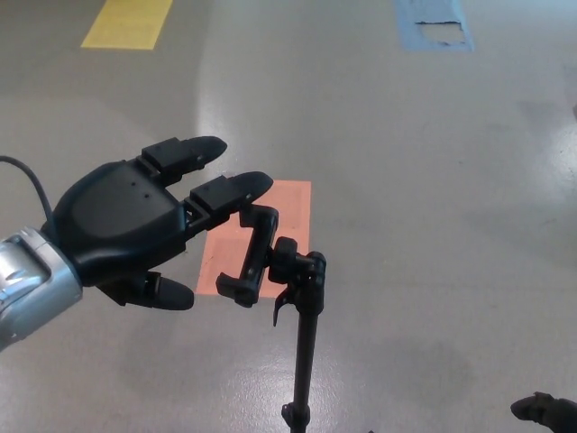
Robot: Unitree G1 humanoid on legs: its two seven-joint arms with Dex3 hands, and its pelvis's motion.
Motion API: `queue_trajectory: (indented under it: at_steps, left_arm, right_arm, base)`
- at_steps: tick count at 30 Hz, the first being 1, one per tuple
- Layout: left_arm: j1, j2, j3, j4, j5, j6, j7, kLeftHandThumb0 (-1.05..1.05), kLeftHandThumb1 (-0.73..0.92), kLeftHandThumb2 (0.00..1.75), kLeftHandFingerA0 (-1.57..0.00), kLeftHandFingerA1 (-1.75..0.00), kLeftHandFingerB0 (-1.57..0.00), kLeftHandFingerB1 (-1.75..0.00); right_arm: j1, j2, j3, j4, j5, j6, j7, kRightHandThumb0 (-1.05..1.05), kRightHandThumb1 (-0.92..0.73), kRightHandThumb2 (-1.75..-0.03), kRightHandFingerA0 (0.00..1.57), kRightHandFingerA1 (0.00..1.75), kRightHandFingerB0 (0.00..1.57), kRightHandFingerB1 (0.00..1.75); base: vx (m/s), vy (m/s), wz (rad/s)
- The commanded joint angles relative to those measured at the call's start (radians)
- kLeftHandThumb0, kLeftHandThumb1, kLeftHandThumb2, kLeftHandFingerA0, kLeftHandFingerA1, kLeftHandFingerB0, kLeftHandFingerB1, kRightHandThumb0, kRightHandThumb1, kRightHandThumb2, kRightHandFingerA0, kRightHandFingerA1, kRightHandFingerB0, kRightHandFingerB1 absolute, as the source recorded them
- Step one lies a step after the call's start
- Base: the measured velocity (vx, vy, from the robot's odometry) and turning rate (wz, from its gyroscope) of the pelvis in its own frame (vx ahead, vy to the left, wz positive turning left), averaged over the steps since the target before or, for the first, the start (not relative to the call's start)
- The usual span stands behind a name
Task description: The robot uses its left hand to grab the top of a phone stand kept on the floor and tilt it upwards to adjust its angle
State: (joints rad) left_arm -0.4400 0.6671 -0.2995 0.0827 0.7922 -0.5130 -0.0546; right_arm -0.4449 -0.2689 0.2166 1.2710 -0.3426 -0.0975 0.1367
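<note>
Left hand (135,225), black, on a silver forearm (32,284), comes in from the left edge at mid-height. Fingers spread wide, holding nothing: two thick fingers (230,189) point right and slightly up, thumb (167,293) sticks out underneath.

Black phone stand (302,316) sits just right of and below the hand. Thin vertical pole runs down to the bottom edge, with a knuckle joint on top and a small lever hanging off its left side. The black phone clamp (252,253) at the top is tilted, upper end leaning right, lower hook end to the left. The lower finger's tip is right at the clamp's top end; can't tell if it's touching or just above. The clamp is not gripped.

Floor (406,180) is glossy grey concrete with glare streaks. An orange-pink rectangular floor marking (288,216) lies behind the clamp, partly covered by the hand and clamp. A yellow floor marking (126,23) is far up-left of the hand, a blue floor marking with a worn pale patch (433,27) far up-right. A thin black cable (27,176) loops above the forearm.

Small dark object (545,410) at the bottom-right corner, well away from the stand; can't identify it. Nothing sits between the hand and the clamp.
</note>
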Motion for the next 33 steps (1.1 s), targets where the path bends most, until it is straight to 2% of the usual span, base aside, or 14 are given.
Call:
queue_trajectory:
  at_steps: [1, 6, 7, 8, 12, 13, 14, 17, 18, 20, 21, 27, 31, 33]
  left_arm:
    - [0.002, 0.009, -0.006, -0.005, 0.029, -0.017, 0.006, -0.76, 0.48, 0.87, 0.0, -0.11, 0.0, -0.13]
    - [-0.003, 0.006, -0.009, 0.002, 0.038, -0.021, 0.007, -0.74, 0.46, 0.86, 0.0, -0.12, 0.0, -0.15]
    - [-0.002, 0.006, -0.008, 0.0, 0.037, -0.021, 0.007, -0.77, 0.58, 0.58, 0.0, -0.17, 0.0, -0.15]
    - [0.002, 0.007, -0.008, -0.006, 0.035, -0.019, 0.0, -0.75, 0.47, 0.85, 0.0, -0.1, 0.0, -0.14]
    - [0.006, 0.007, -0.008, -0.011, 0.037, -0.018, -0.002, -0.75, 0.47, 0.86, 0.0, -0.12, 0.0, -0.14]
    - [0.005, 0.008, -0.008, -0.009, 0.037, -0.021, 0.0, -0.77, 0.59, 0.6, 0.0, -0.2, 0.0, -0.14]
    - [0.007, 0.007, -0.009, -0.005, 0.041, -0.025, 0.006, -0.73, 0.45, 0.87, 0.0, -0.14, 0.0, -0.17]
    - [0.01, 0.008, -0.01, -0.005, 0.041, -0.021, 0.001, -0.75, 0.47, 0.87, 0.0, -0.13, 0.0, -0.15]
    - [0.012, 0.008, -0.011, -0.004, 0.044, -0.018, -0.001, -0.8, 0.59, 0.63, 0.0, -0.2, 0.0, -0.16]
    - [0.015, 0.008, -0.014, -0.001, 0.052, -0.016, 0.001, -0.79, 0.61, 0.59, 0.0, -0.21, 0.0, -0.17]
    - [0.019, 0.008, -0.016, 0.0, 0.057, -0.011, -0.001, -0.79, 0.5, 0.88, 0.0, -0.11, 0.0, -0.13]
    - [0.032, 0.009, -0.017, -0.002, 0.064, 0.008, -0.012, -0.79, 0.5, 0.87, 0.0, -0.09, 0.0, -0.11]
    - [0.053, 0.011, -0.021, 0.02, 0.099, -0.001, 0.04, -0.75, 0.48, 0.88, -0.01, -0.17, 0.0, -0.14]
    - [0.064, 0.015, -0.022, 0.019, 0.107, 0.003, 0.039, -0.79, 0.51, 0.89, -0.01, -0.12, 0.0, -0.11]
  right_arm:
    - [-0.009, -0.016, -0.012, 0.009, 0.012, 0.023, 0.024, -0.32, -0.49, -1.0, 0.03, 0.5, 0.0, 0.47]
    - [-0.025, -0.017, -0.021, 0.015, 0.018, 0.049, 0.044, -0.32, -0.5, -1.0, 0.03, 0.5, 0.0, 0.47]
    - [-0.026, -0.018, -0.021, 0.015, 0.017, 0.05, 0.045, -0.32, -0.49, -1.0, 0.03, 0.5, 0.0, 0.47]
    - [-0.027, -0.017, -0.019, 0.016, 0.014, 0.055, 0.046, -0.31, -0.5, -1.0, 0.03, 0.5, 0.0, 0.47]
    - [-0.027, -0.017, -0.02, 0.016, 0.013, 0.054, 0.049, -0.31, -0.5, -1.01, 0.03, 0.5, 0.0, 0.47]
    - [-0.026, -0.017, -0.02, 0.015, 0.012, 0.051, 0.048, -0.31, -0.5, -1.01, 0.03, 0.49, 0.0, 0.47]
    - [-0.027, -0.018, -0.016, 0.015, 0.008, 0.05, 0.048, -0.32, -0.5, -1.0, 0.03, 0.49, 0.0, 0.47]
    - [-0.029, -0.017, -0.017, 0.014, 0.008, 0.051, 0.053, -0.31, -0.5, -1.0, 0.03, 0.49, 0.0, 0.47]
    - [-0.031, -0.017, -0.015, 0.014, 0.007, 0.053, 0.054, -0.32, -0.49, -1.0, 0.03, 0.49, 0.0, 0.47]
    - [-0.032, -0.018, -0.011, 0.013, 0.002, 0.055, 0.053, -0.32, -0.49, -1.0, 0.03, 0.49, 0.0, 0.47]
    - [-0.032, -0.018, -0.012, 0.014, 0.004, 0.055, 0.056, -0.32, -0.49, -1.0, 0.03, 0.5, 0.0, 0.47]
    - [-0.036, -0.019, -0.011, 0.013, 0.003, 0.06, 0.056, -0.32, -0.49, -1.0, 0.03, 0.5, 0.0, 0.47]
    - [-0.034, -0.022, -0.011, 0.014, 0.005, 0.055, 0.062, -0.32, -0.5, -1.01, 0.03, 0.49, 0.0, 0.47]
    - [-0.035, -0.023, -0.014, 0.014, 0.008, 0.057, 0.066, -0.32, -0.5, -1.01, 0.03, 0.49, 0.0, 0.47]
  base:
    - [0.0, 0.0, 0.0]
    - [0.0, 0.0, 0.0]
    - [0.0, 0.0, 0.0]
    - [0.0, 0.0, 0.0]
    - [0.0, 0.0, 0.0]
    - [0.0, 0.0, 0.0]
    - [0.0, 0.0, 0.0]
    - [0.0, 0.0, 0.0]
    - [0.0, 0.0, 0.0]
    - [0.0, 0.0, 0.0]
    - [0.0, 0.0, 0.0]
    - [0.0, 0.0, 0.0]
    - [0.0, 0.0, 0.0]
    - [0.0, 0.0, 0.0]
